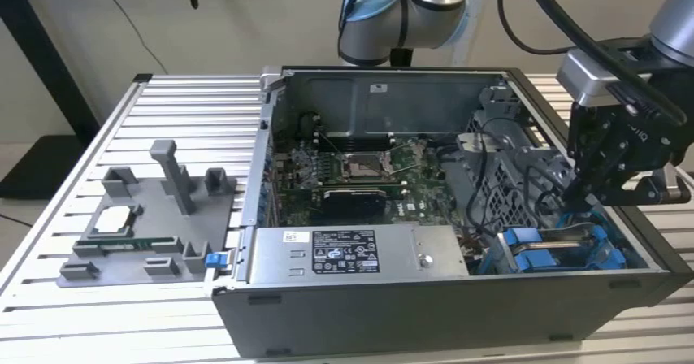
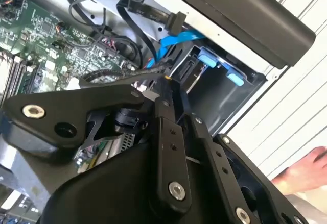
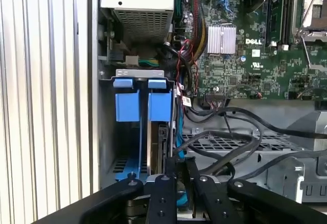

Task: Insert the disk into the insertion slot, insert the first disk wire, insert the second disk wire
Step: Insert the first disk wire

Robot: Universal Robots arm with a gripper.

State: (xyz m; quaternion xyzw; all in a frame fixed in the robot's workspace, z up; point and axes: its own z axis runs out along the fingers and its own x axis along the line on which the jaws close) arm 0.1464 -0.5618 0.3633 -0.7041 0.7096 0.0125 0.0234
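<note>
In the exterior view my gripper point(image 1: 583, 197) reaches down into the open computer case, at its right end. It hangs just above the insertion slot point(image 1: 613, 246) with its bright blue tabs point(image 1: 542, 250). The disk point(image 3: 152, 147) stands edge-on in the slot point(image 3: 108, 142), and its blue carrier point(image 3: 159, 101) shows in the first wrist view. Both wrist views show the gripper point(image 3: 178, 162) point(image 2: 166, 83) with its fingers close together, apparently pinching a black disk wire point(image 2: 120, 74) at the disk's edge. A blue wire point(image 2: 176, 40) hangs beside the fingertips.
The grey power-supply box point(image 1: 353, 250) sits left of the slot, with the motherboard point(image 1: 347, 169) behind it. Loose black cables cross a perforated cage point(image 3: 219, 142). A grey fixture with parts point(image 1: 152, 218) lies outside the case. A person's hand point(image 2: 306, 173) rests nearby.
</note>
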